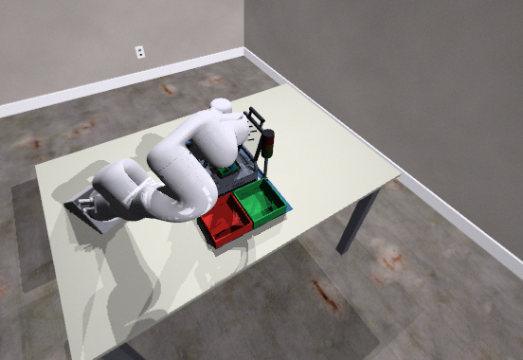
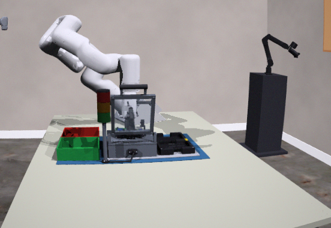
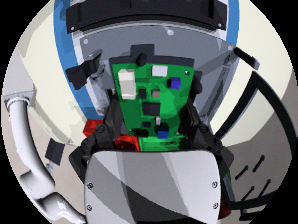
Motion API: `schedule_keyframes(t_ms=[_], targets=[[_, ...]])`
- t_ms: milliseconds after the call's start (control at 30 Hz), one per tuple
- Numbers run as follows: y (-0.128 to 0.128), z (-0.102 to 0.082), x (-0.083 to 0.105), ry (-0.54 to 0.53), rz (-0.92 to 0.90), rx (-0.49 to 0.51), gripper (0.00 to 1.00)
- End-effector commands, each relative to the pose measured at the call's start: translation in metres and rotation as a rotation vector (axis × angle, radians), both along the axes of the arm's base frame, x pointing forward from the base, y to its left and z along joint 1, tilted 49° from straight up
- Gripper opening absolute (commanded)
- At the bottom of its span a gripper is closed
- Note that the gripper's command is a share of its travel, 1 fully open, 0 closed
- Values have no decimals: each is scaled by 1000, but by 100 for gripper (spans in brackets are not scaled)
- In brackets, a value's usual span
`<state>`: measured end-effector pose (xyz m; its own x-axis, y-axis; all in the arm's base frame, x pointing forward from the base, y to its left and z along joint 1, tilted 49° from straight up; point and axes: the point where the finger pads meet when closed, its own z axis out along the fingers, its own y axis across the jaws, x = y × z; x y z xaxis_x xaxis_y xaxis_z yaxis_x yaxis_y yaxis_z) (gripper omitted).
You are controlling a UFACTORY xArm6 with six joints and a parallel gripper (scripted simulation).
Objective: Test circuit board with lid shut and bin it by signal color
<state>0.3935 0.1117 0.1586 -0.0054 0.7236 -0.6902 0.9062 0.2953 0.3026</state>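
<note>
The green circuit board (image 1: 229, 170) (image 3: 165, 102) is face up at the tester (image 1: 246, 174) (image 2: 132, 150) (image 3: 165, 37), over its pin plate. Its end with the white connector points away from my palm, toward a lone black post (image 3: 141, 60). My gripper (image 3: 151, 103) points down with a finger against each long side of the board, shut on it. I cannot tell whether the board lies fully flat; its near end is hidden. The lid (image 2: 153, 114) (image 3: 235, 112) (image 1: 256, 116) stands open, handle (image 2: 134, 86) up. The latch hook (image 3: 82, 74) stands on the opposite side. The signal tower (image 1: 268, 143) (image 2: 104, 107) is unlit.
The black tray (image 2: 177, 150) (image 3: 150, 21) lies beside the tester, its visible pockets empty. The red bin (image 1: 234, 238) (image 2: 80, 131) and green bin (image 1: 270, 219) (image 2: 78, 154) stand upright on the other side. The raised lid and tower rise close to my arm.
</note>
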Motion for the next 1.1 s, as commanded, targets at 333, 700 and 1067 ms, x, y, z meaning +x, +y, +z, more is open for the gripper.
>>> schedule_keyframes(t_ms=[333, 700, 1067], targets=[[7, 7, -3, -5, 2, 4, 79], [7, 8, -3, -5, 2, 4, 79], [7, 8, -3, -6, 1, 5, 79]])
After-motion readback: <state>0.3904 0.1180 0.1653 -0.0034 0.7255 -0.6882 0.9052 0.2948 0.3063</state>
